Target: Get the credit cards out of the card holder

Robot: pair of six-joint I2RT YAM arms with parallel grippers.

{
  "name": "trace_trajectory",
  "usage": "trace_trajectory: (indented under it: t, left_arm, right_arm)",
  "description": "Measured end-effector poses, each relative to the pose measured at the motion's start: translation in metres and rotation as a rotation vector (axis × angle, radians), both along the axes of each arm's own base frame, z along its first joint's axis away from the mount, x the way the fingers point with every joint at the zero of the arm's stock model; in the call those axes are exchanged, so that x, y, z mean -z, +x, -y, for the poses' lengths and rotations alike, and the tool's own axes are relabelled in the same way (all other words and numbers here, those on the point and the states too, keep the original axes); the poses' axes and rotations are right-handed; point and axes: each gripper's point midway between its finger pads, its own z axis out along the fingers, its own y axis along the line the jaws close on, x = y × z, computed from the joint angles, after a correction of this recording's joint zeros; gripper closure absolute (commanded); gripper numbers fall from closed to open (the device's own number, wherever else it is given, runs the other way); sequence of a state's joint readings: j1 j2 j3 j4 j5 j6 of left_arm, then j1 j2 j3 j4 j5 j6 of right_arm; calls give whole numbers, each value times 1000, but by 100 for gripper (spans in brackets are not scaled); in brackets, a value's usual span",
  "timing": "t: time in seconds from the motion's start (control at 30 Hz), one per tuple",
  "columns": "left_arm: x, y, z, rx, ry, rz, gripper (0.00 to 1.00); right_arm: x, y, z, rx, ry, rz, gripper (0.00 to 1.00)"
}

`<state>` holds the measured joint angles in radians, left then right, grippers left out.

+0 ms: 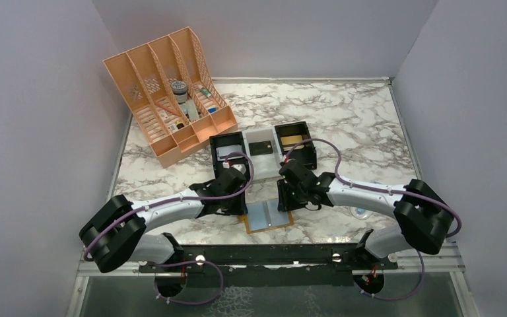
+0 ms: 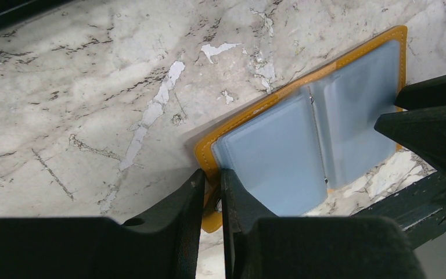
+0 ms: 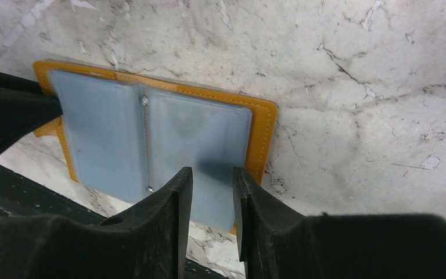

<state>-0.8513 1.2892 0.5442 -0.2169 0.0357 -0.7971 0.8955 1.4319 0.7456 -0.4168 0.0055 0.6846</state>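
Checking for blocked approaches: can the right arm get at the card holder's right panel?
Likely yes: the right gripper hangs right over that panel of the open card holder; the left gripper sits at the opposite edge.

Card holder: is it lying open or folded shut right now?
Open. The card holder lies spread flat on the table, both pale blue inner panels facing up either side of the spine.

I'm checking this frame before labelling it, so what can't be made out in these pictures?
Top view: both arms cover most of the card holder.
Left wrist: left hand fingers hide whether they pinch its corner.
Right wrist: cloudy pockets hide any credit cards; right hand covers the near edge.
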Motion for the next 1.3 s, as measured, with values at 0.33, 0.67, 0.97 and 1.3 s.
trace_trajectory:
  t: [0.33,0.67,0.97,1.3]
  left_arm:
    - [1,0,-1,5,5,0,85]
    - [1,0,-1,5,6,0,85]
    - [1,0,1,8,0,0,86]
    - [1,0,1,6,0,-1,86]
  right_arm:
    - [10,-7,-3,-16,19,-44,79]
    - [7,-4,-6,-34,27,-29,93]
    - [-16,-5,-22,-69,132,-8,96]
    - [-14,-4,-13,-9,96,-15,61]
